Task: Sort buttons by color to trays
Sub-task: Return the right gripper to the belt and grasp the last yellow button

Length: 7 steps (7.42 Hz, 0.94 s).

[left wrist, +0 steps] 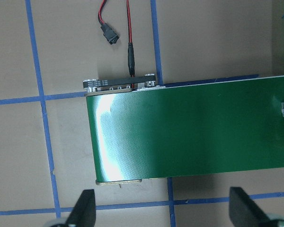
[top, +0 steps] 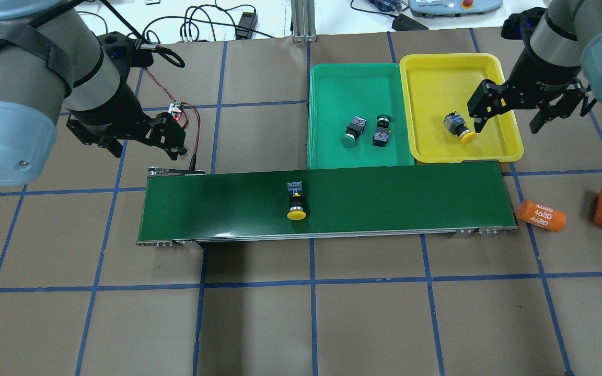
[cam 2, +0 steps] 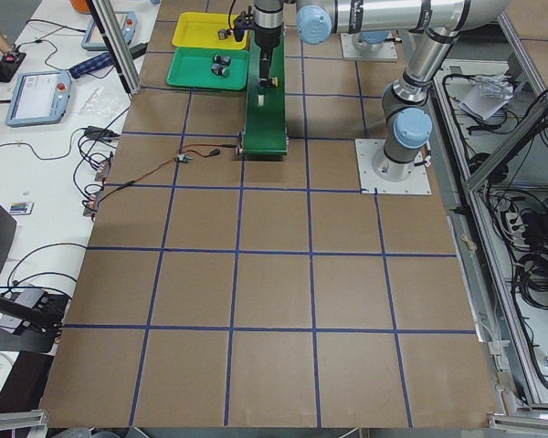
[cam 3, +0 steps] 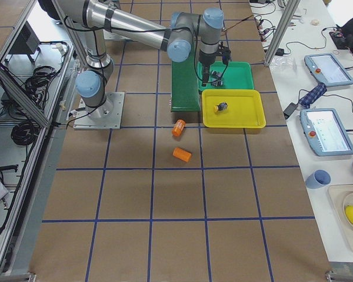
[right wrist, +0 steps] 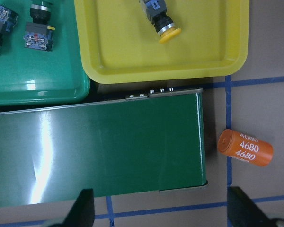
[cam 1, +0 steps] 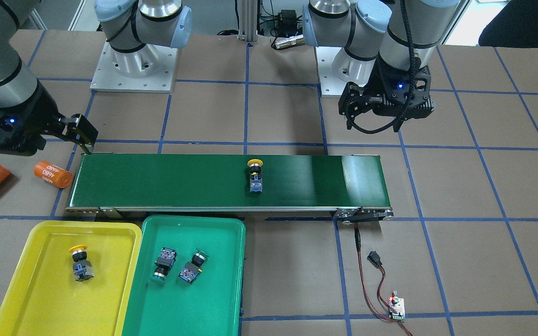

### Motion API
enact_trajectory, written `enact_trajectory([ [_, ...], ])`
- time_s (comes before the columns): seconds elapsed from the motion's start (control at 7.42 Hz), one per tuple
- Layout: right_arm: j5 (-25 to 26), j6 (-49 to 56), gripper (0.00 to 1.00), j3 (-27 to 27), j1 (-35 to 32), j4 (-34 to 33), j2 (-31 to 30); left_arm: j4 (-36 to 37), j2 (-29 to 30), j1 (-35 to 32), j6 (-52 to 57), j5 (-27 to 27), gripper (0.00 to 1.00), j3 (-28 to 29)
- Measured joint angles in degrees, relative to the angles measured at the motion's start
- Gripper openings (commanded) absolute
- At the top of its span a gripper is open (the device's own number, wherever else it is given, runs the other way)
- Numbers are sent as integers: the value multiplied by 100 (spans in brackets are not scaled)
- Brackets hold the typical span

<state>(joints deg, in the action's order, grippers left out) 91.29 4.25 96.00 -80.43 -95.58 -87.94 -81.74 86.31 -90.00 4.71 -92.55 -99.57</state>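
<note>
Brown gridded table (top: 259, 324) holds a conveyor belt (top: 384, 198) carrying one yellow-capped button (top: 295, 201); left gripper (left wrist: 163, 208) and right gripper (right wrist: 162, 208) hover, jaws apart

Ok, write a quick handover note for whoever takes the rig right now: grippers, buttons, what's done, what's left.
Left gripper: open, empty, above the cable end of the conveyor belt.
Right gripper: open, empty, above the belt's other end, near the yellow tray.
Done: both green buttons lie in the green tray; one yellow button lies in the yellow tray.
Left: the second yellow button lies mid-belt and should go to the yellow tray.
</note>
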Motion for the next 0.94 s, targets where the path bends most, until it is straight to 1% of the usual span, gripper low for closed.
enact_trajectory([
  [0.27,-17,-584,100,109,-549,105,-93,0,6,2,-1,0,100,-1],
  [0.4,-26,-814,100,298,-841,-64,-86,0,11,4,1,2,100,-1],
  [0.67,-51,-1165,100,720,-1246,-705,-39,0,6,7,2,11,100,-2],
  [0.94,-54,-1516,100,928,-1667,-1355,158,-2,1,8,-4,9,100,-2],
])
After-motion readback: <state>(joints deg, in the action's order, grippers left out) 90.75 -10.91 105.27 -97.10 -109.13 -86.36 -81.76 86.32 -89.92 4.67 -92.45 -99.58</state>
